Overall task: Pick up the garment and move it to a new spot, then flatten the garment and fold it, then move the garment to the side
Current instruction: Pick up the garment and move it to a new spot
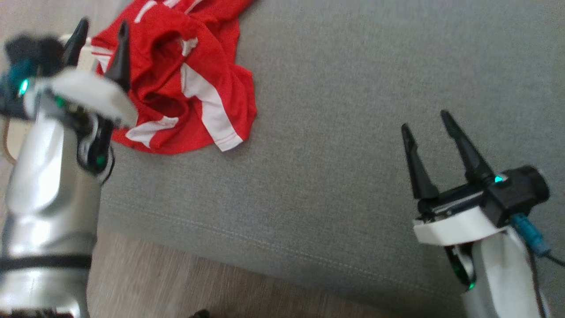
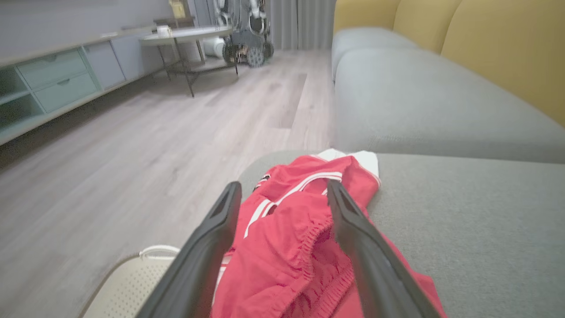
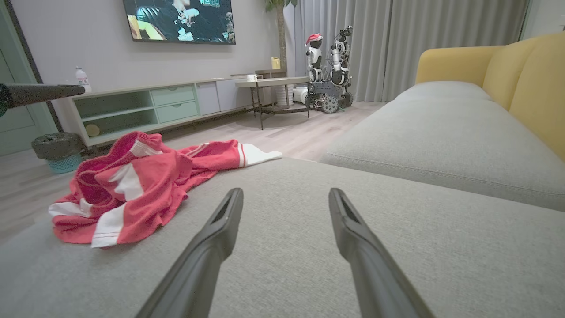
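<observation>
A red garment (image 1: 185, 84) with white stripes lies crumpled near the left edge of a grey sofa seat (image 1: 335, 145). My left gripper (image 1: 102, 28) hovers over the garment's left part, open, its two dark fingers standing apart above the red cloth. In the left wrist view the garment (image 2: 287, 238) lies between and beneath the spread fingers (image 2: 212, 238). My right gripper (image 1: 423, 120) is open over bare cushion at the lower right, well away from the cloth. The right wrist view shows the garment (image 3: 141, 185) off to the left of my right gripper (image 3: 286, 196).
Wooden floor (image 1: 185, 282) runs along the sofa's front edge. A pale perforated basket (image 2: 128, 282) stands on the floor below the left gripper. Yellow back cushions (image 3: 525, 75), a side table (image 3: 273, 84), a low cabinet (image 3: 154, 106) and another robot (image 3: 329, 70) are farther off.
</observation>
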You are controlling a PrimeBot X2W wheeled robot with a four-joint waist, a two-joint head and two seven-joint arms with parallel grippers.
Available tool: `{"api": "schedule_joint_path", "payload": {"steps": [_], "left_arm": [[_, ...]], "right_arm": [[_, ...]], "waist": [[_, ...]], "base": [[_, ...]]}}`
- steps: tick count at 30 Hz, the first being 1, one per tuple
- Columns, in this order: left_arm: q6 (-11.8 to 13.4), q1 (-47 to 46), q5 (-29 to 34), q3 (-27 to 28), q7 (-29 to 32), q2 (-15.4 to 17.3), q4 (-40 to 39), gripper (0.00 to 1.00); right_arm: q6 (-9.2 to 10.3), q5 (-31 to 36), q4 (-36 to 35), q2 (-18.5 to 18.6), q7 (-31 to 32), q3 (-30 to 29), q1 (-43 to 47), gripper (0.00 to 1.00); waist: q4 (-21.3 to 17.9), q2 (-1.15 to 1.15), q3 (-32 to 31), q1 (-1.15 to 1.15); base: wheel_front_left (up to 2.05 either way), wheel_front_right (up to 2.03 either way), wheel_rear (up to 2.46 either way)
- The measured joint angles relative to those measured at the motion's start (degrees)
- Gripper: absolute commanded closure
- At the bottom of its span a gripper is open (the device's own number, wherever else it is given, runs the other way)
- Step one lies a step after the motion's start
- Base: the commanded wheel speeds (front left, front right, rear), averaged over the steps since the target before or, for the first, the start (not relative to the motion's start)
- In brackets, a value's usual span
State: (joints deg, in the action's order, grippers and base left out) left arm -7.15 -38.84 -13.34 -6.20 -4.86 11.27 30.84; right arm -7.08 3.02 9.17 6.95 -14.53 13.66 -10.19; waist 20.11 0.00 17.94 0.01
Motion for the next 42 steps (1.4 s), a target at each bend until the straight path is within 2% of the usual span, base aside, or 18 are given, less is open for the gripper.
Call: {"api": "schedule_joint_path", "payload": {"steps": [7,10,13,19,20,21,26,32,42], "left_arm": [[-0.4,-10.8,-14.9,-15.1,12.2,3.4,7.3,0.0],[-0.4,-12.7,-17.8,-19.2,14.2,6.3,10.3,0.0],[-0.4,-14.7,-18.2,-21.8,14.2,8.1,13.7,0.0],[-0.4,-17.7,-20.2,-26.9,9.5,8.2,18.6,0.0],[-0.4,-17.8,-20.5,-27.8,8.6,8.2,19.0,0.02],[-0.4,-17.9,-21.0,-28.6,7.6,8.2,19.2,0.99],[-0.4,-18.0,-22.9,-31.2,1.7,8.4,19.5,1.0],[-0.4,-19.9,-27.3,-34.4,-5.3,10.5,16.6,1.0],[-0.4,-21.0,-32.4,-41.3,-3.9,14.7,4.7,1.0]], "right_arm": [[0.0,0.4,-1.6,2.9,0.0,-1.1,-2.0,0.0],[0.0,0.4,-2.2,3.3,0.0,-1.2,-2.1,0.0],[0.0,0.4,-2.5,3.4,0.0,-1.2,-2.8,0.0],[0.0,0.4,-2.7,3.6,0.0,-1.2,-4.2,0.0],[0.0,0.4,-2.7,3.6,0.0,-1.2,-4.2,0.0],[0.0,0.4,-2.7,3.6,0.0,-1.2,-4.2,0.0],[0.0,0.2,-2.3,3.3,0.0,-1.2,-4.2,0.0],[0.0,-0.4,-2.0,1.3,0.0,-1.2,-4.2,0.0],[0.0,-2.5,-1.9,-2.5,0.0,-2.3,-3.1,0.0]], "waist": [[-0.5,0.0,6.2,0.01],[-0.6,0.0,8.2,0.01],[-0.8,0.0,9.6,0.01],[-1.3,0.0,10.7,0.0],[-1.4,0.0,10.7,-0.01],[-1.4,0.0,10.6,0.0],[-1.5,0.0,9.9,-0.01],[-2.3,0.0,6.8,-0.01],[-6.5,0.0,-1.2,-0.01]], "base": [[0.0,0.0,0.0],[0.0,0.0,0.0],[0.0,0.0,0.0],[0.0,0.0,0.0],[0.0,0.0,0.0],[0.0,0.0,0.0],[0.0,0.0,0.0],[0.0,0.0,0.0],[0.0,0.0,0.0]]}}
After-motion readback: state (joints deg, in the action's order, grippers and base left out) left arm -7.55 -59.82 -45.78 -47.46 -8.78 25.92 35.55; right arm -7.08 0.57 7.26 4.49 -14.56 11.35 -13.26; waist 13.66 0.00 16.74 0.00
